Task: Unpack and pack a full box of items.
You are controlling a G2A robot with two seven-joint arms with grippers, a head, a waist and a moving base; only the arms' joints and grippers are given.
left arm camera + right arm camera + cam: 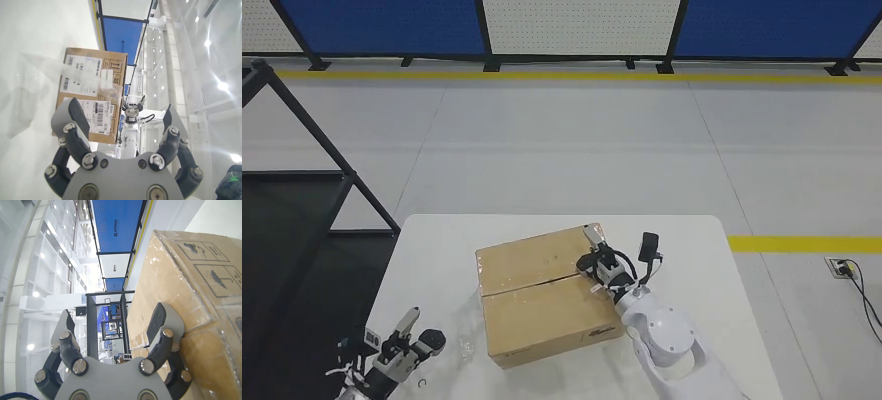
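As it sits closed | box [542, 300] brown cardboard | taped | labelled side

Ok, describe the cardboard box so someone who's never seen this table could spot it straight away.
Find the white rectangular table. At its middle sits the brown cardboard box, flaps shut under clear tape. It is the only large brown thing there, with white labels on one side and the open right gripper at its edge.
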